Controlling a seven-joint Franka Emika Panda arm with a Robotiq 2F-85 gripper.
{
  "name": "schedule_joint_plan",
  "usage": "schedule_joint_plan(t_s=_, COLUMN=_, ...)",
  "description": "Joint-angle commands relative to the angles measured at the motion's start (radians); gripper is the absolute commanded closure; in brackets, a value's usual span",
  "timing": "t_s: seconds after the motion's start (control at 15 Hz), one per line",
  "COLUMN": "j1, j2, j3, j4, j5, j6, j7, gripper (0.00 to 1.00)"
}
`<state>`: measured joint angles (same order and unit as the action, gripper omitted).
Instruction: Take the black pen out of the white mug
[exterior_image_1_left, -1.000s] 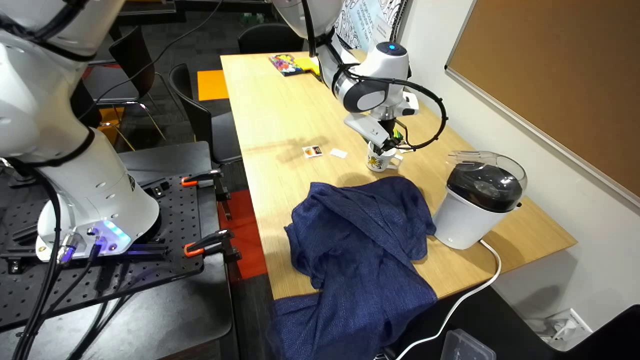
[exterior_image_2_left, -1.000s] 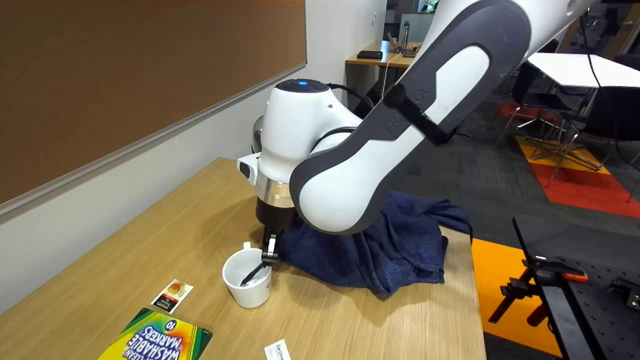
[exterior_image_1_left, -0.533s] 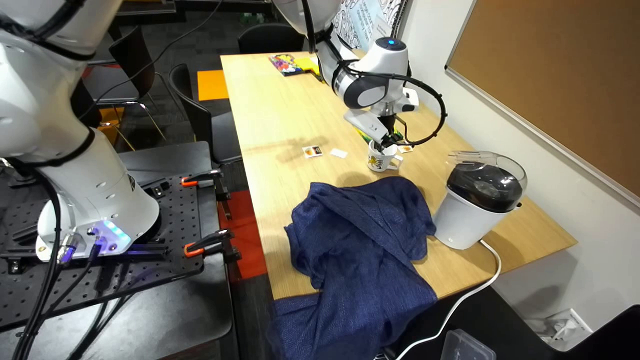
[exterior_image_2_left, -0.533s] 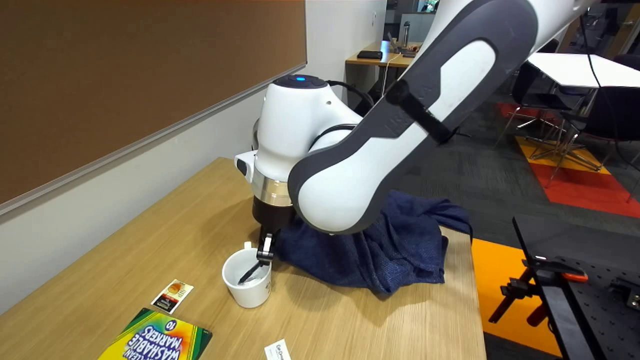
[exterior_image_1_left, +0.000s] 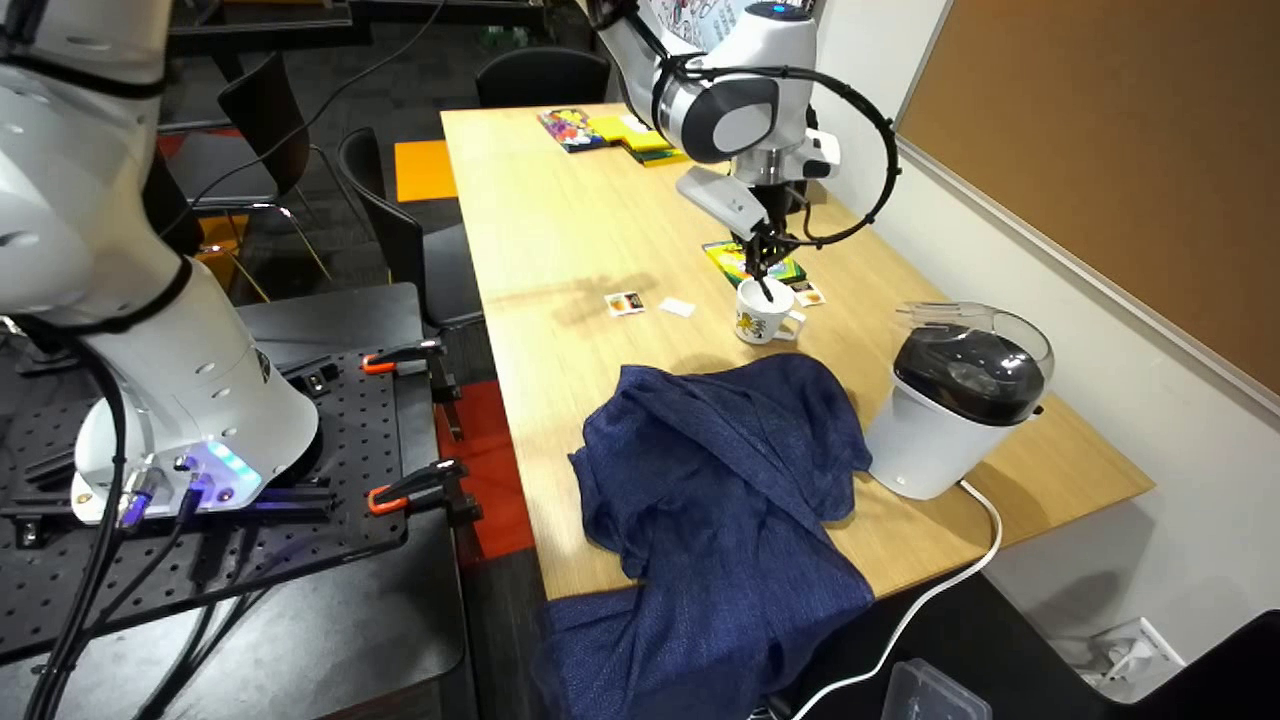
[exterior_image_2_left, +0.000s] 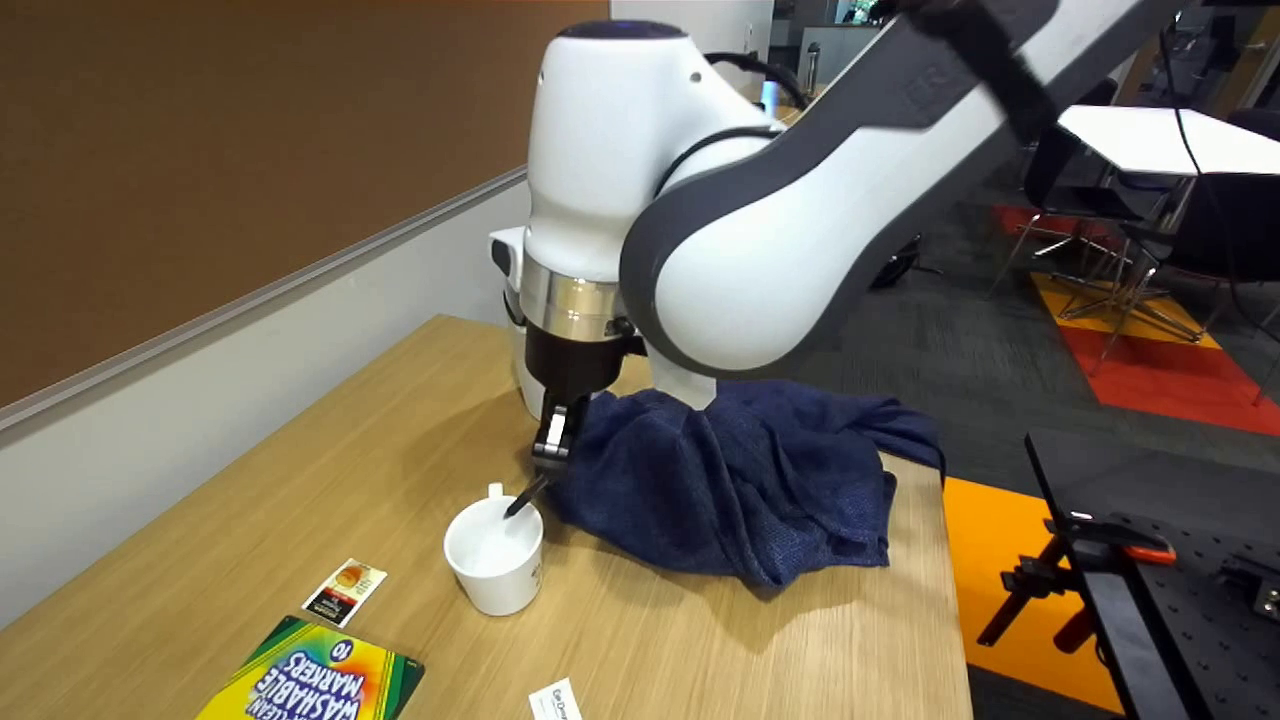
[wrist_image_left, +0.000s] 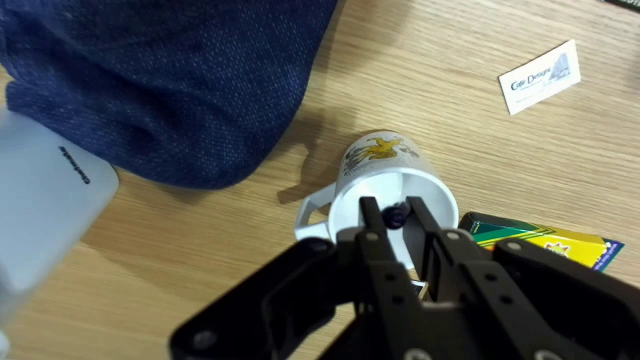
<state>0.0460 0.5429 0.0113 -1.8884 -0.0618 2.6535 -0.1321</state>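
Robot gripper (wrist_image_left: 391, 204) is pinching the black pen (exterior_image_2_left: 527, 496) between its two fingertips, just above the white mug (exterior_image_2_left: 497, 590). The pen is leaning, and its low end is pointing down at the mug's mouth; the views are not making clear whether the tip is sitting below the rim. Going left to right in an exterior view, the robot base (exterior_image_1_left: 215, 400) is standing on a black board full of holes (exterior_image_1_left: 365, 420). Next, a small packet (exterior_image_1_left: 625, 303) is lying on the wooden table (exterior_image_1_left: 560, 220), and a white card (exterior_image_1_left: 678, 307) is lying near it. A dark blue cloth (exterior_image_1_left: 720, 450) is hanging over the table's edge. Behind the mug, a box of washable markers (exterior_image_1_left: 724, 257) is lying flat. The mug is standing upright, showing yellow marks on its side, with its handle pointing right. Last, a white popcorn maker (exterior_image_1_left: 915, 440) is standing just beside the cloth.
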Motion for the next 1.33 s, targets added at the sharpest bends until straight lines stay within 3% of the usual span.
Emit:
schedule_joint_plan(t_s=0.0, j1=0.011, j2=-0.194, j3=-0.006, j4=-0.165, j5=-0.031, j6=-0.065, j7=0.033, gripper=0.96)
schedule_joint_plan(t_s=0.4, j1=-0.034, j2=-0.372, j3=0.048, j4=-0.309, j5=0.046, j6=-0.133, j7=-0.104, gripper=0.96)
schedule_joint_plan(t_s=0.67, j1=-0.048, j2=-0.396, j3=0.07, j4=-0.396, j5=0.112, j6=0.007, j7=-0.251, gripper=0.96)
schedule_joint_plan(t_s=0.87, j1=-0.09, j2=-0.381, j3=0.124, j4=-0.468, j5=0.268, j6=0.156, j7=-0.453, gripper=0.96)
schedule_joint_plan(t_s=1.0, j1=-0.159, j2=-0.358, j3=0.224, j4=-0.498, j5=0.426, j6=0.248, j7=-0.626, gripper=0.96)
schedule_joint_plan(t_s=1.27, j1=-0.427, j2=-0.274, j3=0.549, j4=-0.45, j5=0.744, j6=0.295, j7=-0.963, gripper=0.96)
